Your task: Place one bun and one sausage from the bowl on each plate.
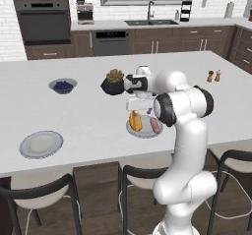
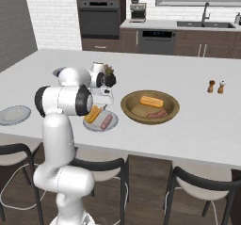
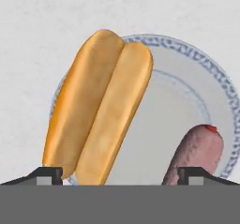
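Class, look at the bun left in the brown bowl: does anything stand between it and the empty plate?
Yes. The filled plate and the arm above it sit between the bowl and the empty plate.

I see an orange-yellow bun and a pinkish-red sausage with a brighter red tip on a pale-grey plate whose rim carries a blue-grey speckled pattern. The second plate is pale grey with a blue-grey patterned rim. The bowl is golden-brown with a darker rim, and in it I see 1 orange bun and 1 pinkish sausage. The counter is white.
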